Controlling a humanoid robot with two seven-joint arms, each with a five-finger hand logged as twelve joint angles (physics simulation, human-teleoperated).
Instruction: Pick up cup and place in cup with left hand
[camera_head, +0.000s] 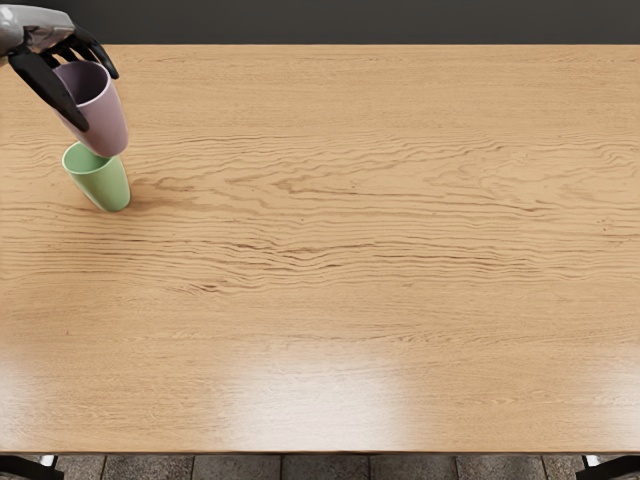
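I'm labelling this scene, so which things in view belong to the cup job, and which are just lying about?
In the job:
left hand
pink cup, in its grasp
green cup, apparently the one to receive it

Just there:
wooden table
tiled floor

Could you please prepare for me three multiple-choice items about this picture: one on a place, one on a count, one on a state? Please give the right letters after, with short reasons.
1. Where does the green cup stand on the table?
A) near the picture's right edge
B) near its left edge
C) at its centre

2. How many cups show?
A) two
B) three
C) five

3. What is the left hand doing?
A) lying open, empty
B) pushing the table
C) grasping a cup

Key:
1 B: it stands on the wood at the picture's left side.
2 A: one is green, the other is the pink cup.
3 C: its dark fingers are around the pink cup.
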